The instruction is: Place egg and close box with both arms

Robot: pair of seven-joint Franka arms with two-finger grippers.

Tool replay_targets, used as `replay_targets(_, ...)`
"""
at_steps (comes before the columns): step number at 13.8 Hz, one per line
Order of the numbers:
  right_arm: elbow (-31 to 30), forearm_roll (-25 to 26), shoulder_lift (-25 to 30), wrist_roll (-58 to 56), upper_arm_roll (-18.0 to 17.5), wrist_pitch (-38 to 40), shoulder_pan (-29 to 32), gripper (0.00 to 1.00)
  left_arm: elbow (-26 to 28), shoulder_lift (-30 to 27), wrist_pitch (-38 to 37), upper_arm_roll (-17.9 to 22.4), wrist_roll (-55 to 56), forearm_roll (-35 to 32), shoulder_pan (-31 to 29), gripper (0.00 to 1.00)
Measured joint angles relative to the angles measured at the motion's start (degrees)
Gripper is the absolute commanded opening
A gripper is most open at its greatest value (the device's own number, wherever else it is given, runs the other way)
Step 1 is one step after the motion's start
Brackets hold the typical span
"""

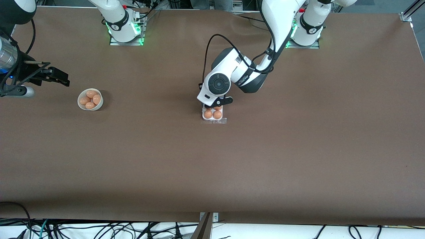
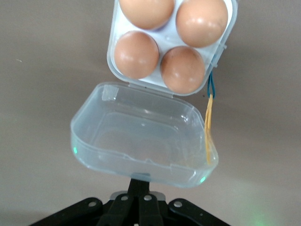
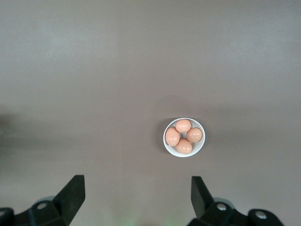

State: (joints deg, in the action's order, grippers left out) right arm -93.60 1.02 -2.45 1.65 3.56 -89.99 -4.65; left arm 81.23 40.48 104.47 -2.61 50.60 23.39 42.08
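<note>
The box (image 1: 213, 117) lies mid-table, its white tray (image 2: 111, 47) filled with several brown eggs (image 2: 137, 54). Its clear lid (image 2: 141, 136) stands open, tilted up from the hinge on the tray's edge farther from the front camera. My left gripper (image 2: 139, 182) is shut, its tips pinching the lid's free rim between them. From the front, the left gripper (image 1: 217, 103) hangs over the box and covers the lid and parts of two eggs. My right gripper (image 1: 57, 78) waits open and empty above the table at the right arm's end; the right wrist view shows its gripper (image 3: 137, 195) too.
A round white bowl (image 1: 90, 99) with several brown eggs sits beside the right gripper, toward the right arm's end; the bowl (image 3: 184, 137) also shows in the right wrist view. A yellow and blue band (image 2: 209, 122) hangs at the tray's corner. Brown tabletop surrounds both.
</note>
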Motion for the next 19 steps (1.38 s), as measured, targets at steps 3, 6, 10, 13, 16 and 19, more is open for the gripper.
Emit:
replay_targets(3,0.0,-0.02,0.0,0.01,0.0,-0.02,0.01,1.0,-1.45,0.05,0.21,1.17,0.0,0.0,-0.18,0.0)
replay_targets(6,0.0,-0.03,0.0,0.02,0.0,-0.02,0.02,1.0,-3.5,0.11,0.23,2.34,0.0,0.0,-0.32,0.0)
replay_targets(10,0.01,-0.04,0.0,0.02,0.0,-0.02,0.02,1.0,-4.75,0.47,2.18,3.47,0.0,0.0,-0.43,0.0)
replay_targets(13,0.0,-0.04,0.0,0.03,0.0,-0.02,0.03,1.0,-4.99,1.07,2.63,4.71,-0.14,-0.84,-0.47,0.23)
replay_targets(16,0.0,-0.04,0.0,0.04,0.0,-0.02,0.04,1.0,-6.0,0.98,1.63,6.64,-0.55,-9.3,-1.13,0.61)
replay_targets(19,0.01,-0.05,0.0,0.04,0.0,-0.02,0.06,1.0,-8.1,-0.72,-4.46,7.36,-8.2,-15.22,-5.72,0.77)
